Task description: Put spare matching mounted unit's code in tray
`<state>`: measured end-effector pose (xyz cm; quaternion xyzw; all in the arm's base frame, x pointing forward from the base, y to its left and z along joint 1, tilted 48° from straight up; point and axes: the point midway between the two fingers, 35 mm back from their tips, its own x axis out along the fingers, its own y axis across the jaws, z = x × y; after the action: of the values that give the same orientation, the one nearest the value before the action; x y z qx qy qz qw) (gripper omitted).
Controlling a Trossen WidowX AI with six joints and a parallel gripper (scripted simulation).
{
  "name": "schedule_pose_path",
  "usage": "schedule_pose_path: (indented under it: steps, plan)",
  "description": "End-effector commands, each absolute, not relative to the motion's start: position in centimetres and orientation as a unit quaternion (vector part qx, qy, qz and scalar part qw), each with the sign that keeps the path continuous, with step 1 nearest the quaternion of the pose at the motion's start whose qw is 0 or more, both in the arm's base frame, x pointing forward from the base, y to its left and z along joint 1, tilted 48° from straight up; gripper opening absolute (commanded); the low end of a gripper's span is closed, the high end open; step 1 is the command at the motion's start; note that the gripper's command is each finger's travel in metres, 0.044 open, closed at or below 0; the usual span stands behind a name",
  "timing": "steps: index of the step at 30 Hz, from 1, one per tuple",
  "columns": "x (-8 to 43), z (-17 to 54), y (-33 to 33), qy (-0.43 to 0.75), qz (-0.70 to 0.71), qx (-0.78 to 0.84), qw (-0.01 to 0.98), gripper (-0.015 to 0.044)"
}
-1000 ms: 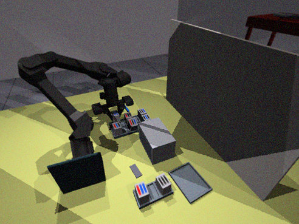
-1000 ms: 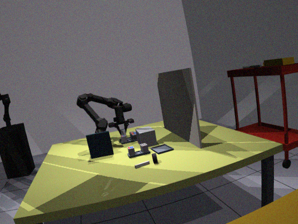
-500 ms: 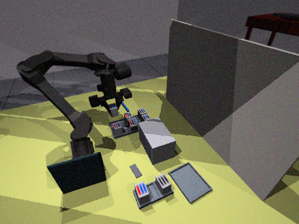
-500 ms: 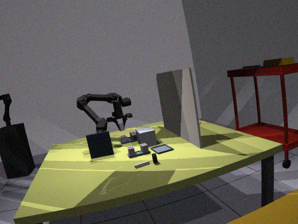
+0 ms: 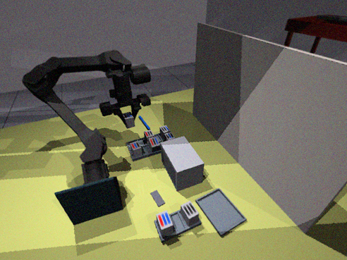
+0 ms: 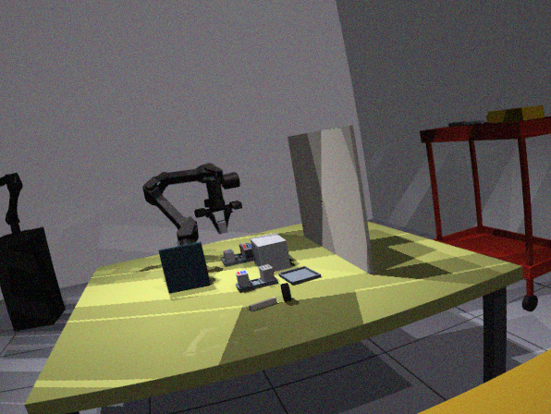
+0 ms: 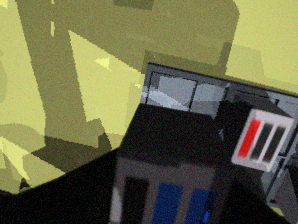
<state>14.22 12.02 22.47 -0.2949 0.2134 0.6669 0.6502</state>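
Observation:
My gripper (image 5: 129, 120) (image 6: 222, 225) (image 7: 166, 162) is shut on a grey spare with one black and two blue stripes on its top. It holds the spare in the air beside and above the far rack (image 5: 143, 152) (image 7: 172, 90), where several striped units stand. One of these units (image 7: 263, 140) has red, black and black stripes. The shallow grey tray (image 5: 220, 211) (image 6: 299, 275) is empty. Next to it, a small rack (image 5: 178, 223) bears a red-blue-blue unit (image 5: 164, 220) (image 6: 242, 278) and a black-striped unit (image 5: 189, 213) (image 6: 265, 273). No printed code is readable.
A grey box (image 5: 182, 161) (image 6: 269, 249) stands between the far rack and the tray. A tall grey panel (image 5: 296, 133) (image 6: 342, 199) stands beyond. A dark upright panel (image 5: 91, 201) (image 6: 185, 268) stands near my base. A blue stick (image 5: 144, 122) lies behind the far rack.

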Motion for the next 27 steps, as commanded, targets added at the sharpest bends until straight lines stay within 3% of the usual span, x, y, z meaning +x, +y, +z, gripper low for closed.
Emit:
schedule_pose_path:
  steps: [1,27]
  plan:
    - [15.1,22.6,11.7,0.215,0.665,-0.296,0.651,0.0000]
    - [25.8,19.0,5.8,0.252,0.643,-0.306,0.655,0.0000]
